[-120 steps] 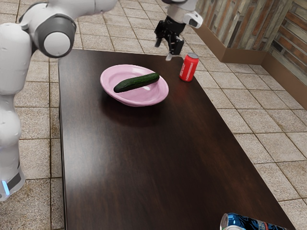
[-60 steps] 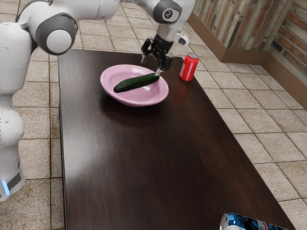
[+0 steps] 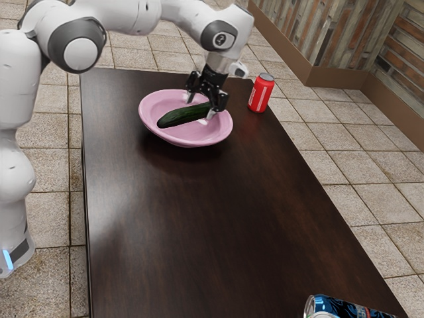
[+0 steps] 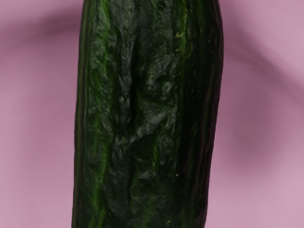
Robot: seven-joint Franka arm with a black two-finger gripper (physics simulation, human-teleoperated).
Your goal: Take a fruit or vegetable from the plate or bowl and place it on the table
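Observation:
In the exterior view my gripper (image 3: 200, 108) is low over the pink bowl (image 3: 154, 106), open, with its two fingers apart on either side of the cucumber's end toward the exterior view's right. The dark green cucumber (image 3: 180, 117) lies in the bowl, its far end partly hidden by the gripper. In the wrist view the cucumber (image 4: 147, 114) runs lengthwise just under my hand, with the pink bowl surface (image 4: 38, 123) on both sides of it.
A red can (image 3: 261, 93) stands on the dark table (image 3: 199, 225) near its edge, beside the bowl toward the exterior view's right. A blue can (image 3: 341, 308) is at the exterior view's lower right. The table's long edge runs beyond both cans.
My gripper has come down and toward the exterior view's left, from near the red can to around the cucumber's end. The bowl and cucumber have not visibly moved.

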